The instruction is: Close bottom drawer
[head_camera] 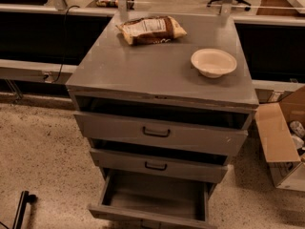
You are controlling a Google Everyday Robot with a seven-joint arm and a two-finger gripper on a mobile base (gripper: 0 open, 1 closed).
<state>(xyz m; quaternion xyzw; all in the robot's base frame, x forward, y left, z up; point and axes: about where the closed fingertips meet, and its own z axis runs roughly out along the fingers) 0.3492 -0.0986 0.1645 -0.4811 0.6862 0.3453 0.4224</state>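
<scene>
Pincer: nowhere in view, so I cannot tell whether it is open or closed, and places cannot be referred to it.

Cabinet: grey metal, three drawers stacked, standing on a speckled floor (pixel 43 151).

Bottom drawer (pixel 152 197): pulled well out toward the viewer, plain grey inside showing, front panel cut by the lower frame edge.

Middle drawer (pixel 159 165): out a little, a dark gap above its front, dark bar handle at centre.

Top drawer (pixel 159 133): also out a little, with a wider dark gap under the counter (pixel 143 66).

On the counter: snack bag (pixel 151 29) lying flat near the back edge. A pale bowl (pixel 213 62) sits upright, apart from the bag, toward the right edge.

Beside the cabinet on the floor: an open cardboard box (pixel 281 142).
</scene>
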